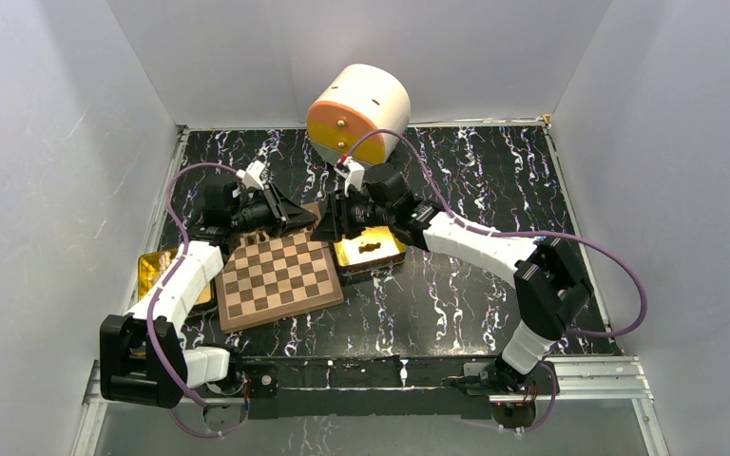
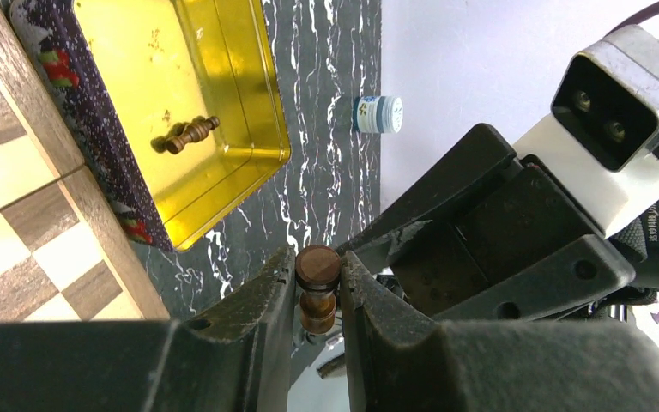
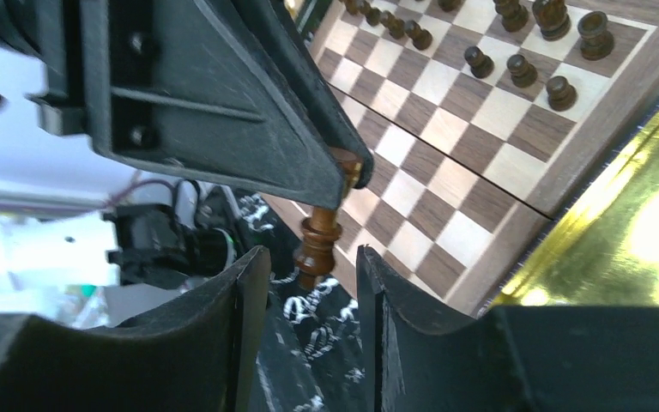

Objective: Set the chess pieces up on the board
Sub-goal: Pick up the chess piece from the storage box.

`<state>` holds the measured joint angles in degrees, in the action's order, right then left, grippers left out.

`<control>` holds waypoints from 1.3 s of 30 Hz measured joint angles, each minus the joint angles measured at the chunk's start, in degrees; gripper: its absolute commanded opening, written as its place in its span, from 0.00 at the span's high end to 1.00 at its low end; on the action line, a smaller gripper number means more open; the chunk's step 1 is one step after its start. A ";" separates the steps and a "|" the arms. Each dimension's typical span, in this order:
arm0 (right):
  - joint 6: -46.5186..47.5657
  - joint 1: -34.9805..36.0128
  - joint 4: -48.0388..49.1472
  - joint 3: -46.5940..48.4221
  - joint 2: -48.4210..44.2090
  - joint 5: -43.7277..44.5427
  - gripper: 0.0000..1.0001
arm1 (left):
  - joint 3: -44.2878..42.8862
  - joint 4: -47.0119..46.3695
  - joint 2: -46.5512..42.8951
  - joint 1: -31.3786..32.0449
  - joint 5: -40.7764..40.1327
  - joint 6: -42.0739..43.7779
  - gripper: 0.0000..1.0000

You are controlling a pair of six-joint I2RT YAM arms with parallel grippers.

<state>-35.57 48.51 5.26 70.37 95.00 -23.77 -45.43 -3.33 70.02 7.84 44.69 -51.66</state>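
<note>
Left wrist view caught the left gripper (image 2: 317,268) clamped narrow on a small dark brown turned wooden chess piece (image 2: 317,276), one round flat end facing the lens and the ringed stem running away between the black fingers. From the right wrist, the right gripper (image 3: 311,262) stood parted, with a gap on either side of the piece's hanging end and no grip on it. The piece hung in the air over the black white-veined tabletop (image 2: 326,172), just beside the brown border of the flat checkered wooden chessboard (image 3: 468,176), where other dark pieces (image 3: 523,69) stood upright in rows. Another piece (image 2: 187,135) lay on its side in the shiny gold rectangular tin (image 2: 137,51) nearby. To an onlooker the held figure looked light, hard and smooth, its polished curves apt to slip or twist in a hard jaw. A hold across the waisted stem, under a collar, seemed surest, leaving its flat foot free to meet a square.
</note>
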 measured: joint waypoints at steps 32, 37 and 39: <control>86.16 9.16 25.29 -22.75 -13.62 3.61 0.41 | -3.19 9.86 -0.33 0.17 -0.37 -4.57 0.89; 93.79 10.19 29.49 -24.28 -10.51 6.73 0.47 | -3.04 9.84 -0.39 0.17 0.44 -4.94 0.89; 95.76 10.40 30.40 -24.30 -9.84 7.82 0.50 | -2.80 9.92 -0.42 0.17 0.76 -4.96 0.89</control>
<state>60.18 58.92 35.66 46.06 85.17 -15.94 -48.23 6.59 69.60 8.01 45.45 -56.62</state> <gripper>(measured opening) 0.539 0.210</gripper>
